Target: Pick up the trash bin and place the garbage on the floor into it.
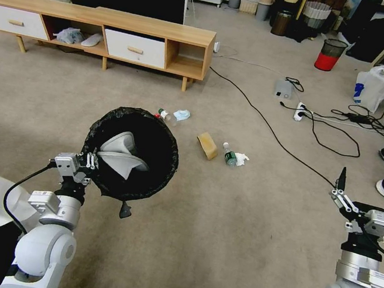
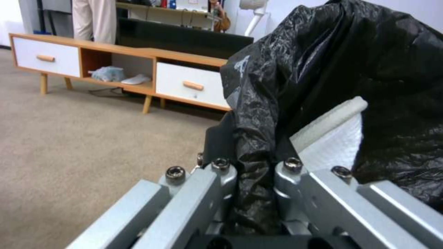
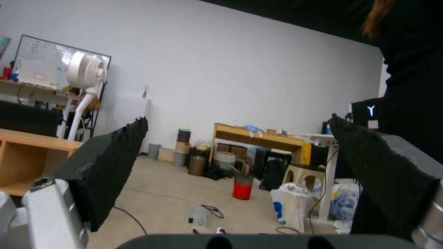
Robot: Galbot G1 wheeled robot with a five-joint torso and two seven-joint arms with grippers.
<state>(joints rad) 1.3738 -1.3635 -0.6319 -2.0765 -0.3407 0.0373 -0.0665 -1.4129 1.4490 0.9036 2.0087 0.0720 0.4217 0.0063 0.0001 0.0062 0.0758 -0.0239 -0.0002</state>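
Left fingers: the left gripper (image 1: 89, 161) is pinched tight on the near rim of the trash bin (image 1: 130, 153), black liner bunched between the fingers (image 2: 220, 180).
Right fingers: the right gripper (image 1: 368, 203) hangs spread wide and holding nothing, well to the right, above the floor (image 1: 217, 234).
Bin: held up off the carpet, mouth open upward, something pale lying inside.
Garbage: just beyond the bin, a bottle (image 1: 166, 115) and face mask (image 1: 182, 114); farther right, the brown paper bag (image 1: 207, 145), a second bottle (image 1: 230, 156) and tissue (image 1: 241, 158).
Handling: the bin looks light; the crinkly liner seems slippery, so I'd judge the rim the right hold. The litter looks light and crushable; bottles may roll, best taken across the body.
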